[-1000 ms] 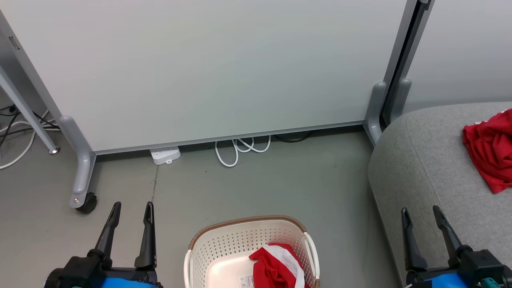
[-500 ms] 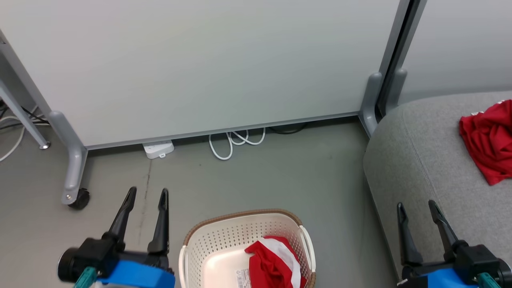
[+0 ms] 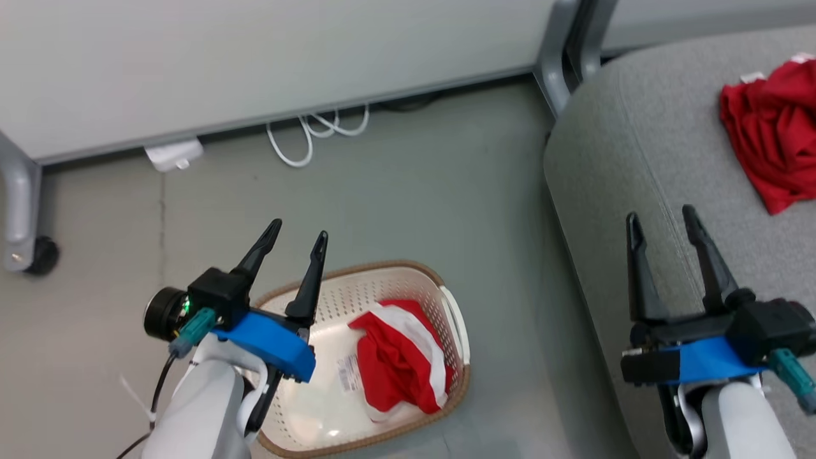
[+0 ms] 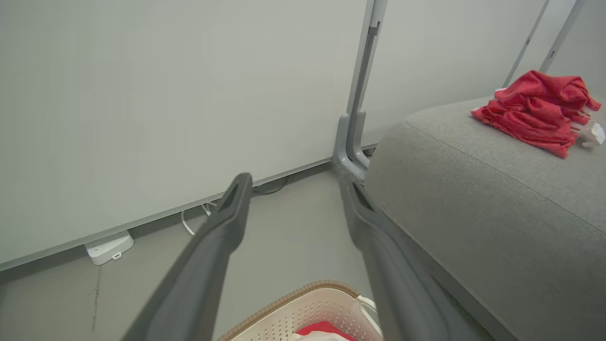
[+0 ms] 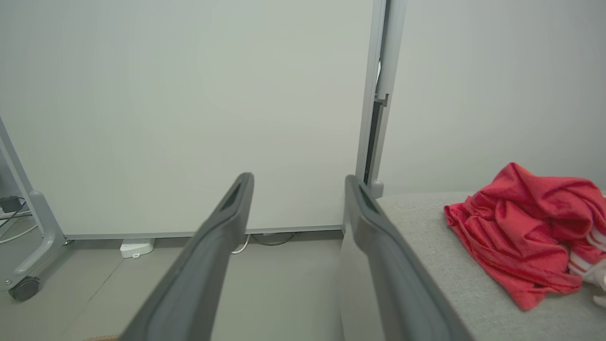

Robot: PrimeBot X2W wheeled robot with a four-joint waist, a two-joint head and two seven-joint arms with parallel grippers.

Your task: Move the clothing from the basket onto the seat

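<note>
The cream basket (image 3: 440, 290) with a brown rim stands on the floor, and a red and white piece of clothing (image 3: 395, 363) lies crumpled in its right half. My left gripper (image 3: 298, 229) is open and empty, hovering over the basket's far left rim. The left wrist view looks past its own open fingertips (image 4: 294, 180) at the basket (image 4: 303, 293) below. More red clothing (image 3: 771, 127) lies on the grey seat (image 3: 637, 127) at the right. My right gripper (image 3: 660, 213) hangs open and empty over the seat's front edge, short of that clothing (image 5: 521, 227).
White partition panels on grey frames stand behind the basket, one with a caster foot (image 3: 32, 255) at the left. A white power strip (image 3: 172, 155) and looped white cable (image 3: 312, 131) lie at the panel's base. Grey floor separates basket and seat.
The head camera has tilted down and turned, so the whole scene shifted. My left arm has lowered and swung right, from beside the basket to over its left rim. Both grippers stay open.
</note>
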